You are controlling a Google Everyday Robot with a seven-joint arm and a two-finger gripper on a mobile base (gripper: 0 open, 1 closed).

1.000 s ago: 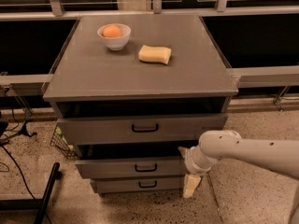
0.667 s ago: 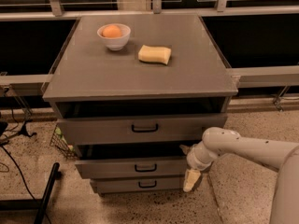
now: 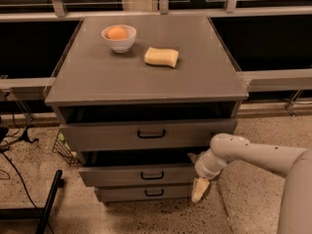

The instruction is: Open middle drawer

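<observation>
The gray cabinet has three drawers with small black bar handles. The middle drawer [image 3: 141, 175] stands pulled out a little, with a dark gap above its front. The top drawer [image 3: 148, 134] also stands slightly out. The bottom drawer [image 3: 146, 193] is the narrowest. My gripper [image 3: 199, 189] hangs from the white arm [image 3: 243, 152] at the right end of the middle and bottom drawer fronts, pointing down, beside the cabinet's right corner.
On the cabinet top [image 3: 97, 77] sit a white bowl [image 3: 119, 39] holding an orange and a yellow sponge [image 3: 162, 57]. A wire basket [image 3: 62, 150] stands left of the cabinet. A black bar [image 3: 48, 204] and cables lie on the speckled floor at left.
The arm has shifted slightly left toward the cabinet; the gripper stays by the drawers' right end. The drawers look unchanged.
</observation>
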